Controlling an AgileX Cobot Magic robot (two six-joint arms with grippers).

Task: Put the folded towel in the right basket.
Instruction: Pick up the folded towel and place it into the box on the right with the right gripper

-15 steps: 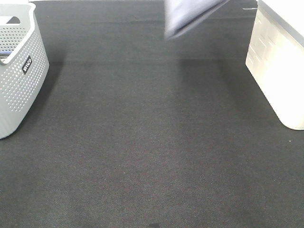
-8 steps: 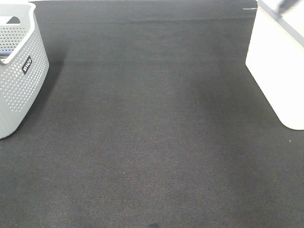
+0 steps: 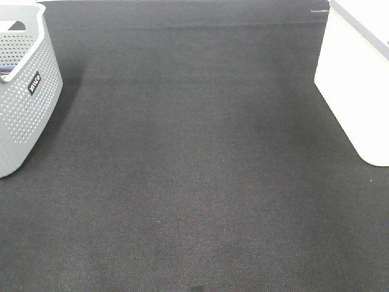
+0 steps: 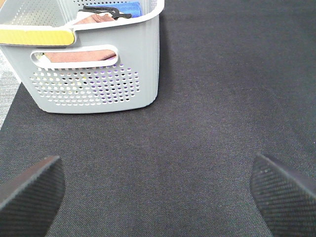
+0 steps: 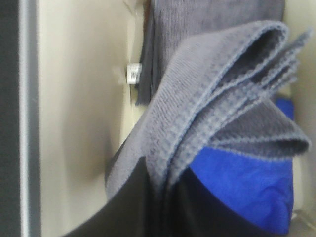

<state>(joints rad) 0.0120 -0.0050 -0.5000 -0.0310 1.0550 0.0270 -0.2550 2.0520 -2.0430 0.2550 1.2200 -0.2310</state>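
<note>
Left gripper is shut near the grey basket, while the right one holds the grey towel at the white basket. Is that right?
No: the left gripper is open, not shut; the left wrist view shows its fingers wide apart, facing the grey basket. The right gripper does hold the grey towel at the white basket.

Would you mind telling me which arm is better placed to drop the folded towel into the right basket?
Right: the right tool grips the grey towel over the cream basket interior. The left tool is open, empty, facing the grey basket.
</note>
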